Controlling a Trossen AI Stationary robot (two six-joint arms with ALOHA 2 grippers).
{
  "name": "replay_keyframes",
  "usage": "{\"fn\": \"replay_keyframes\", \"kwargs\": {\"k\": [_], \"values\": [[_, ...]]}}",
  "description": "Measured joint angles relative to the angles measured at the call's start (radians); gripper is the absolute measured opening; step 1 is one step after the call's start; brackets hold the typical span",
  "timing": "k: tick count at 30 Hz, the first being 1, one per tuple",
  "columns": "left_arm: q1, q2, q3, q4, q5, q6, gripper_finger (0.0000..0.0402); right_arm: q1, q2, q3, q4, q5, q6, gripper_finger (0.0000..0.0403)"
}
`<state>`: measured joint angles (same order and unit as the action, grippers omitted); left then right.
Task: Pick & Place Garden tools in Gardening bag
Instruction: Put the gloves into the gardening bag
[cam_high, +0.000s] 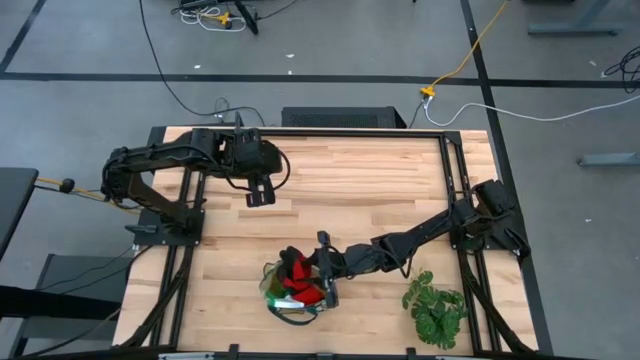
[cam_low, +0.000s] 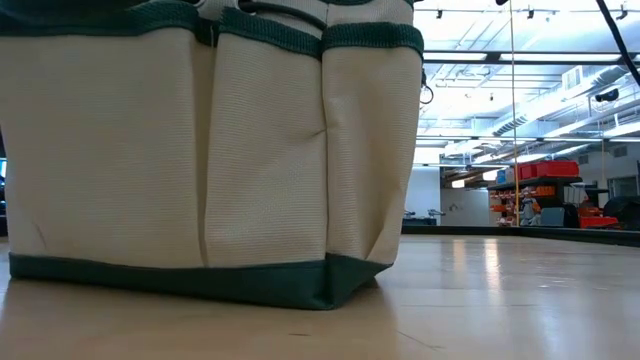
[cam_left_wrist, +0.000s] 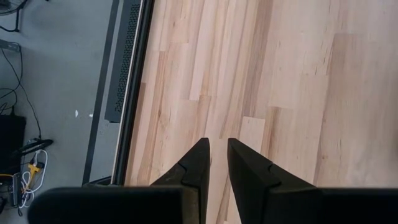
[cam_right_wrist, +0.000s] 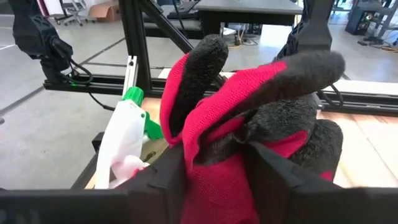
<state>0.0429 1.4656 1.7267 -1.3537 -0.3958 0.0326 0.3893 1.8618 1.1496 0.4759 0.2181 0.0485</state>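
Red glove (cam_right_wrist: 249, 118) is being released from the right pincer (cam_high: 327, 283) over the bag (cam_high: 290, 290); spray bottle (cam_right_wrist: 124, 140) is inside, left pincer (cam_high: 258, 196) narrow, idle.

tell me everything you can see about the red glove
The red glove is knit red fabric with dark grey, rough-coated fingertips and palm. It looks limp and bunched, its fingers pointing up and splayed. The right end effector is opening around its lower part, releasing it over the open gardening bag near the table's front edge. Beside it in the bag stands the spray bottle, white with a green collar.
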Motion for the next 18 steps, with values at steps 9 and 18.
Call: {"fn": "replay_keyframes", "kwargs": {"k": [9, 18], "values": [[0.000, 0.000, 0.000, 0.000, 0.000, 0.000, 0.0062, 0.000, 0.000, 0.000, 0.039, -0.002, 0.024, 0.0205], [0.000, 0.000, 0.000, 0.000, 0.000, 0.000, 0.0062, 0.004, 0.000, 0.001, 0.084, -0.080, 0.049, 0.0219]]}}
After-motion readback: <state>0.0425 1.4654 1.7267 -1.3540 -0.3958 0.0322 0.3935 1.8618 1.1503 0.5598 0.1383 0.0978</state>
